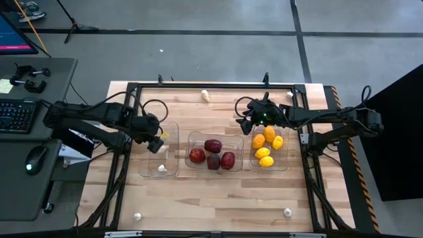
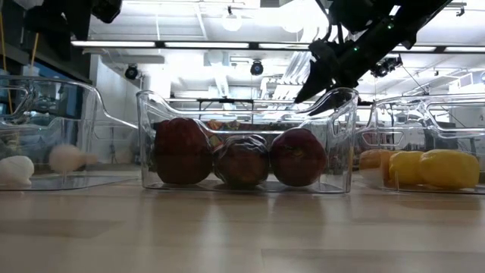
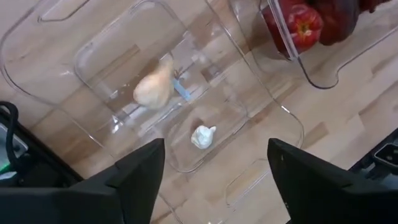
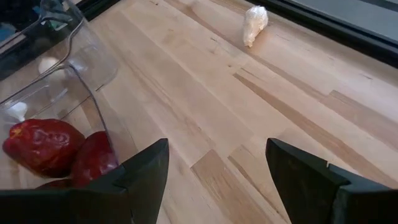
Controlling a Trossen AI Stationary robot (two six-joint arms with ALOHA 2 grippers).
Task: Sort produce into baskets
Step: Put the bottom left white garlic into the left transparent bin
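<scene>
The right gripper (image 1: pixel 246 121) hovers above the table just behind the gap between the middle bin (image 1: pixel 215 152) and the right bin (image 1: pixel 269 148), fingers spread wide with nothing between them; the right wrist view shows bare wood in the gap and, farther off, a loose garlic piece (image 4: pixel 255 25) near the table's dark back rail; in the high view that same garlic (image 1: pixel 205 95) lies at the back edge, toward the left arm's side of the right gripper and a little farther back, so a reach for it would run along the back edge toward the table's middle; the garlic is elongated, its long axis roughly front to back with a slight slant, the narrower tip seeming to point toward the bins, though it is too small to be sure; the right gripper is nearer to it than the left gripper (image 1: pixel 156 143); that one hangs over the left bin (image 1: pixel 162 149), fingers spread and empty, looking down on two pale pieces already inside, a rounder tan one (image 3: pixel 153 91) and a small white one (image 3: pixel 202 136); the dark red pieces (image 1: pixel 213 154) fill the middle bin, the yellow and orange ones (image 1: pixel 267 147) the right; two more white bits (image 1: pixel 137 215) wait near the front edge (image 1: pixel 287 212), well apart from both arms.
</scene>
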